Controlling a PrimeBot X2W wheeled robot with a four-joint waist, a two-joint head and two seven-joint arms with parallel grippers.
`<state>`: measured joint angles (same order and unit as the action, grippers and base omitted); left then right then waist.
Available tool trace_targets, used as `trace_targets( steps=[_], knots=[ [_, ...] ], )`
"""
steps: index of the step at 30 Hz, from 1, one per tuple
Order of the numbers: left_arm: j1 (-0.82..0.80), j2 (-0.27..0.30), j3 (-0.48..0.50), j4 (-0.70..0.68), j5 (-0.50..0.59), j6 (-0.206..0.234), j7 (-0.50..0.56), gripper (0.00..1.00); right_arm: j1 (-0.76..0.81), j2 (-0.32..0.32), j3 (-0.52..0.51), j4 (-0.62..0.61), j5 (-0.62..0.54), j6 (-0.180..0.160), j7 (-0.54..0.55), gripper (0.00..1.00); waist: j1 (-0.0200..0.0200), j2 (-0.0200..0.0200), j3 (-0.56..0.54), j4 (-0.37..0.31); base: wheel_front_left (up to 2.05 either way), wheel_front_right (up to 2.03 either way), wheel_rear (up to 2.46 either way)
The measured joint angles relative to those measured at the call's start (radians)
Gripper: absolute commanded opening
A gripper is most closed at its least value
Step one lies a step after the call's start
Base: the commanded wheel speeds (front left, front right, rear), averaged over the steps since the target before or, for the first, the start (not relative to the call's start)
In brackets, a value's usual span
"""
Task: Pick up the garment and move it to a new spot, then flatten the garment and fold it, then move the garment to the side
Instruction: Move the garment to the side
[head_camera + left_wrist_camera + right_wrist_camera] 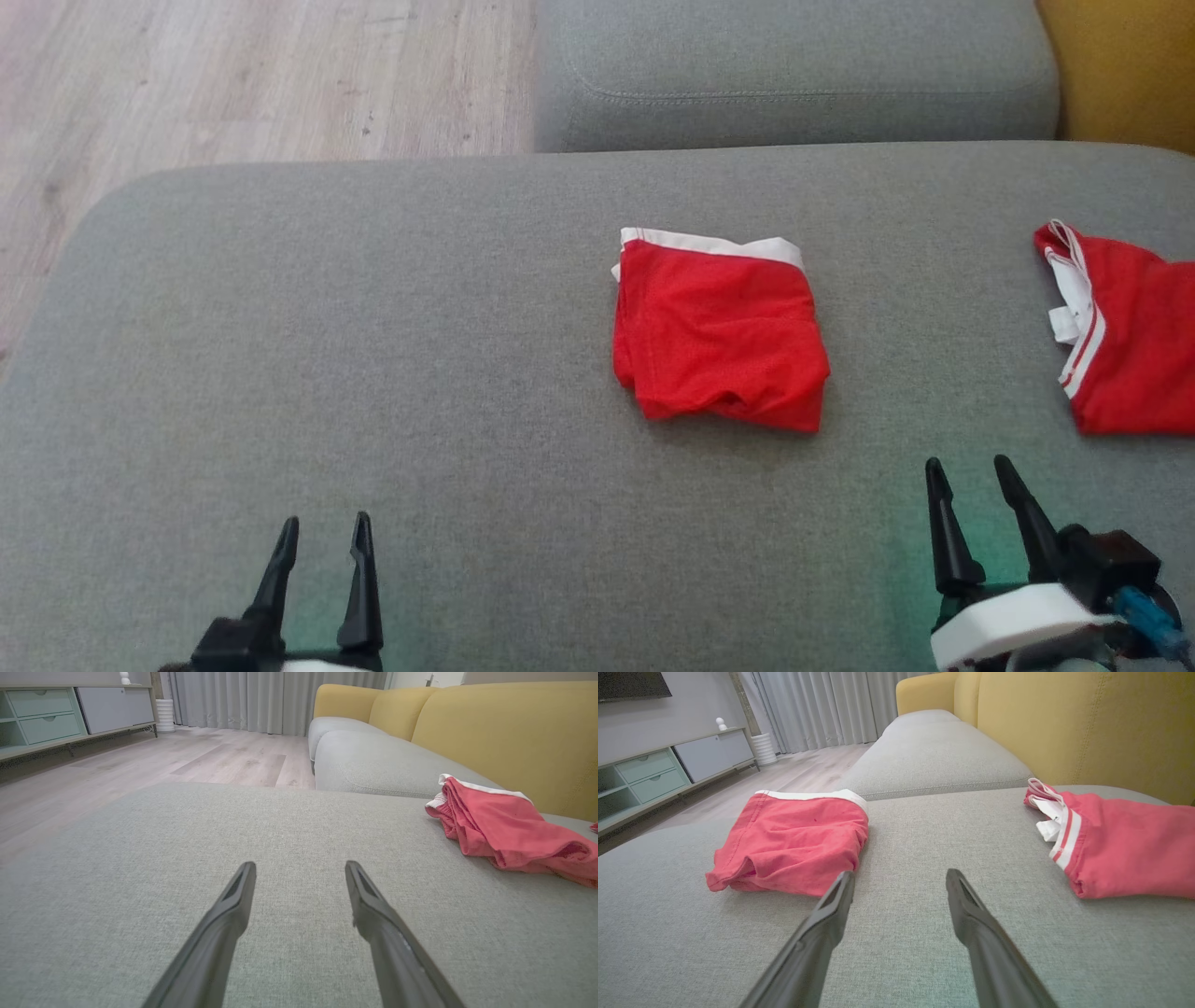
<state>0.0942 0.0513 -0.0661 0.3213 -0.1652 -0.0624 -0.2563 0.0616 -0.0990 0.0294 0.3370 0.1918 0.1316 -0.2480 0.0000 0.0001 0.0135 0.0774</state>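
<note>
shorts: red folded shorts (719,331), white waistband at the far edge, lie mid seat cushion (373,373).
second garment: red second garment (1125,341), white-striped, at the cushion's right edge, well apart.
pincers: left pincer (327,520) and right pincer (967,462) both released, empty, over bare cushion.
step (our judgement): move the shorts aside.
how: we'd pinch every layer at opposite edges and lift level, so the fold holds.
</note>
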Motion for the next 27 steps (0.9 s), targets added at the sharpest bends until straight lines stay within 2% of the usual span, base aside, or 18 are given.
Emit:
trace_targets(
  steps=[5,8,16,20,27],
  knots=[
    [-0.012,0.0,0.0,-0.003,0.0,0.0,0.0,1.0,-0.016,0.002,-0.005,0.032,0.038,0.0,0.001,1.0,0.0,0.0,0.009,0.004,0.0,0.0,0.0],
    [-0.012,-0.001,-0.001,-0.004,0.0,-0.001,0.0,1.0,-0.049,0.004,-0.006,0.055,0.094,0.0,0.062,1.0,0.0,0.0,0.018,0.009,0.0,0.0,0.0],
    [-0.054,-0.001,-0.03,-0.018,-0.005,0.0,0.0,1.0,-0.307,0.002,0.0,0.06,0.299,0.0,0.394,1.0,0.0002,-0.0001,0.078,0.035,0.0,0.0,0.0],
    [-0.088,-0.001,-0.063,-0.02,-0.022,0.001,0.0,1.0,-0.426,0.008,-0.031,0.15,0.31,0.0,0.52,1.0,0.0002,-0.0001,0.112,0.061,0.0,0.0,0.0],
    [-0.11,-0.002,-0.105,-0.016,-0.047,0.017,0.0,1.0,-0.538,0.029,-0.126,0.378,0.256,0.0,0.619,1.0,0.0002,-0.0001,0.146,0.125,0.0,0.0,0.0]
  ],
)
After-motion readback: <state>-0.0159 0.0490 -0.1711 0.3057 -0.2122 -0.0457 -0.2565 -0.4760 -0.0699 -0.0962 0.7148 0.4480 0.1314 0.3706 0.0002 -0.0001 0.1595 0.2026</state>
